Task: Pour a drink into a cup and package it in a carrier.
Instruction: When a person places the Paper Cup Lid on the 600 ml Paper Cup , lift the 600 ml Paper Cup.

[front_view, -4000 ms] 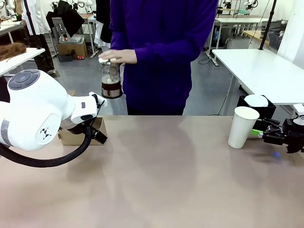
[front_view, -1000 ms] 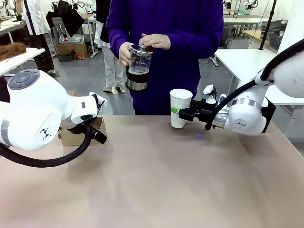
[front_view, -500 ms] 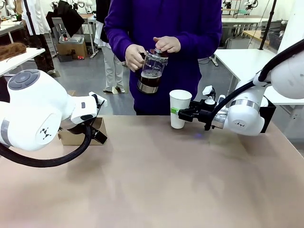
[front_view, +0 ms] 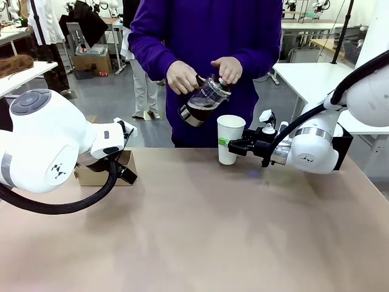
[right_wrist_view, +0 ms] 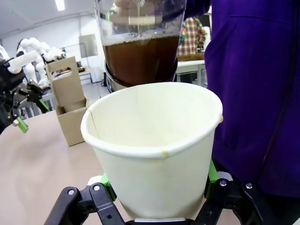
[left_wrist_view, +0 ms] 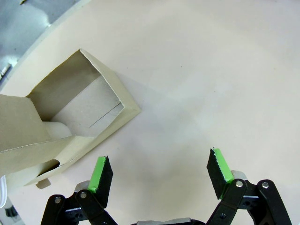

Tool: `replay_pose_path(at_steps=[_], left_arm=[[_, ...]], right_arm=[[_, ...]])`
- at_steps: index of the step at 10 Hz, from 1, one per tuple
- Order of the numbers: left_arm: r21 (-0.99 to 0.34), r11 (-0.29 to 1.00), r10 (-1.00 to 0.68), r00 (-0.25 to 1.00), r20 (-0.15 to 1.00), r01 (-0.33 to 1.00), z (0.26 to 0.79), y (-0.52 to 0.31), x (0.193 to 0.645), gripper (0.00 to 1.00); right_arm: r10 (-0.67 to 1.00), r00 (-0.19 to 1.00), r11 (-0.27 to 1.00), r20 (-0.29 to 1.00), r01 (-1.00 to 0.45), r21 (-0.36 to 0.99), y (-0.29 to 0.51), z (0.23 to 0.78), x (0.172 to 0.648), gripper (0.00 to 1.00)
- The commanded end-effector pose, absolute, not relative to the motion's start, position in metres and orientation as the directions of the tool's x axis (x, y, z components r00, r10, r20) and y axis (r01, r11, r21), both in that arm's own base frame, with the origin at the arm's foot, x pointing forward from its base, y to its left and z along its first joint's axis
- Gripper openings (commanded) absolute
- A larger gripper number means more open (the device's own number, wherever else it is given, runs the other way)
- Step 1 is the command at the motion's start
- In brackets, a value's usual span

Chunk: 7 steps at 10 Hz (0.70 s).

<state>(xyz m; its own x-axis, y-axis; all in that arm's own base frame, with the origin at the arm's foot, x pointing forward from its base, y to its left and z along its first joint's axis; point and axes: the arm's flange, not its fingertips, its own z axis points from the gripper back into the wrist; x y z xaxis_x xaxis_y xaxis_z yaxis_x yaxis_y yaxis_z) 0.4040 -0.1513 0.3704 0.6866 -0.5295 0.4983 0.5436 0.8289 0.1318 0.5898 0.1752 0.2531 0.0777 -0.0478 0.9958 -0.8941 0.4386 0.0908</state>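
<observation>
Right gripper (front_view: 226, 143) (right_wrist_view: 159, 180) is clamped on the lower part of the cup (front_view: 231, 131) (right_wrist_view: 154, 140), green pads pressed to both sides, cup upright and standing on the table (front_view: 213, 231) near the far edge, in front of the person. Cup has no lid on; the inside that can be seen in the right wrist view looks white and dry, the bottom is out of sight. Person's hands hold the jug (front_view: 203, 103) (right_wrist_view: 140, 47) just above and behind the cup rim, one hand (front_view: 182, 77) at the handle side, the other hand (front_view: 228, 69) on top at the lid. Jug is tilted toward the cup, and the drink (front_view: 197, 109) (right_wrist_view: 139, 58) sits dark brown in its lower part. Cannot tell any stream leaving the spout. Left gripper (left_wrist_view: 160, 163) is spread wide with nothing between the pads, hovering over bare table just beside the carrier (left_wrist_view: 79, 108) (front_view: 100, 176) (right_wrist_view: 68, 101). Carrier is on the robot's left side of the table, well apart from the cup, partly hidden behind the left arm (front_view: 48, 146) in the front view, handle upright in the right wrist view.
</observation>
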Motion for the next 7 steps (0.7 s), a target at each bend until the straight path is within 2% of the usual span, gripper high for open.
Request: replay_pose_path(at_steps=[1, 7], left_arm=[[0.132, 0.828, -0.53, 0.686, 0.499, 0.545, 0.3706, -0.1514, 0.4037, 1.0], [0.132, 0.828, -0.53, 0.686, 0.499, 0.545, 0.3706, -0.1514, 0.4037, 1.0]], right_arm=[[-0.05, 0.077, 0.442, 0.996, -0.893, 0.091, 0.1753, 0.2575, 0.5866, 0.8], [-0.05, 0.077, 0.442, 0.996, -0.893, 0.091, 0.1753, 0.2575, 0.5866, 0.8]])
